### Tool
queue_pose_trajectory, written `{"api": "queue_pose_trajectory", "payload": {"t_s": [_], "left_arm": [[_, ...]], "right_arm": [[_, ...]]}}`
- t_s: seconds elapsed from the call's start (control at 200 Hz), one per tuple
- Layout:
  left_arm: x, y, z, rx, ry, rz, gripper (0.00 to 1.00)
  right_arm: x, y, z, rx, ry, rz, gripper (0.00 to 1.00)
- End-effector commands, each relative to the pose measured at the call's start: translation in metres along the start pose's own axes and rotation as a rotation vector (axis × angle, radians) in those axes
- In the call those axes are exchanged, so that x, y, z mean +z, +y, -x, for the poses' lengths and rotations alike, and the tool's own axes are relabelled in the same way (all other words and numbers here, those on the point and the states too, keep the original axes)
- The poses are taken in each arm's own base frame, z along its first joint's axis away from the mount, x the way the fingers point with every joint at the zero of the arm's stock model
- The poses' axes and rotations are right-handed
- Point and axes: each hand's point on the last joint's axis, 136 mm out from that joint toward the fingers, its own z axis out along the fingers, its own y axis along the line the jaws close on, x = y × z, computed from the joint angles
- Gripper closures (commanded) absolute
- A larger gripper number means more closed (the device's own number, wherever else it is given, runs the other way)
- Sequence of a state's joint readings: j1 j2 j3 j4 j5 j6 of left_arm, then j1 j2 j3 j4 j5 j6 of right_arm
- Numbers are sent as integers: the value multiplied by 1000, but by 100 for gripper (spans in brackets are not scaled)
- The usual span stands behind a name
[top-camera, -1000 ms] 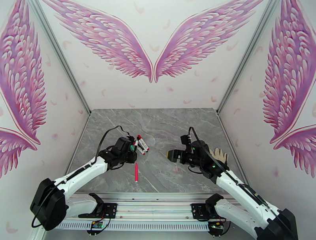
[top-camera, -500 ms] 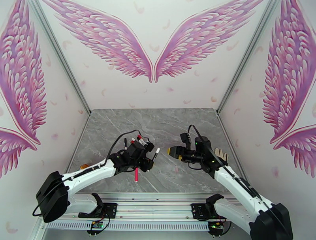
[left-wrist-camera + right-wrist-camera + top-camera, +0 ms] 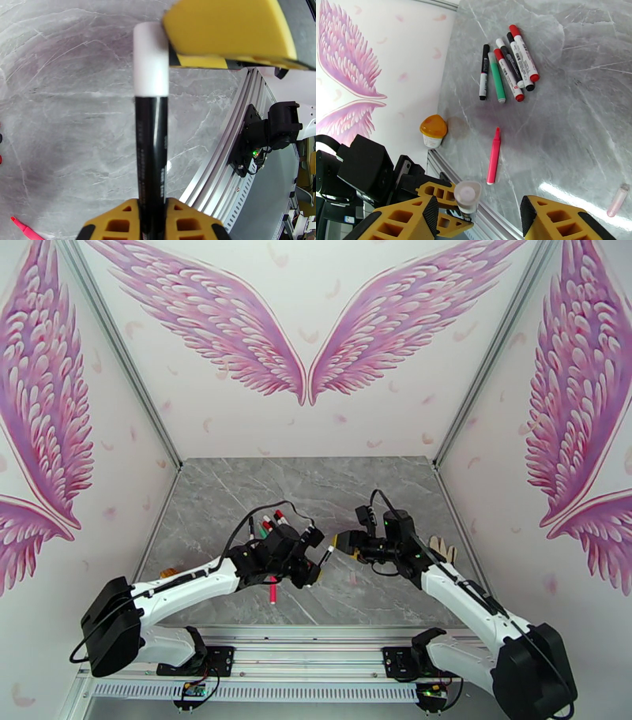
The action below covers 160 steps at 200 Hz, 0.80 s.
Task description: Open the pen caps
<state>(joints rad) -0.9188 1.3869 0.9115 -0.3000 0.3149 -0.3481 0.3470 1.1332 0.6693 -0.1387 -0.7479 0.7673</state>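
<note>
The left pincer, at the bottom middle of its wrist view, is clamped on the black barrel of a pen. It holds the pen out with the white cap pointing to the top of the frame. From overhead, pen and cap sit mid-frame, lifted off the worktop, with the cap right at the right pincer.

That pincer is open, its jaws standing either side of the cap, which is seen end-on at the bottom of the right wrist view. One yellow pad is at or against the cap's side; the other stands off.

The pen looks light, stiff and smooth. The cap is a short, slick cylinder, probably a snug press fit. It is best taken square across its middle, clear of the seam with the barrel, then pulled straight along the pen. The barrel is held far from the cap, so a crooked pull could swing it in the left jaws.

Six more pens lie bunched at upper middle and a pink pen lies alone below them.
</note>
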Motion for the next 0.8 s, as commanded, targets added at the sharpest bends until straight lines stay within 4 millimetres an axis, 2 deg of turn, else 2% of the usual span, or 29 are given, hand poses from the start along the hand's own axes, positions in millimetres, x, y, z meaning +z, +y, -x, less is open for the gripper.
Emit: {"api": "queue_pose_trajectory", "payload": {"t_s": [0.0, 0.295, 0.675, 0.795], "left_arm": [[-1, -15, 16, 26, -26, -40, 85], [6, -18, 16, 28, -18, -45, 85], [5, -19, 21, 22, -37, -44, 85], [5, -19, 20, 21, -34, -43, 85]], "right_arm": [[1, 17, 10, -19, -11, 51, 42], [4, 16, 9, -15, -7, 57, 54], [10, 14, 4, -12, 7, 51, 62], [10, 13, 5, -14, 5, 48, 70]]}}
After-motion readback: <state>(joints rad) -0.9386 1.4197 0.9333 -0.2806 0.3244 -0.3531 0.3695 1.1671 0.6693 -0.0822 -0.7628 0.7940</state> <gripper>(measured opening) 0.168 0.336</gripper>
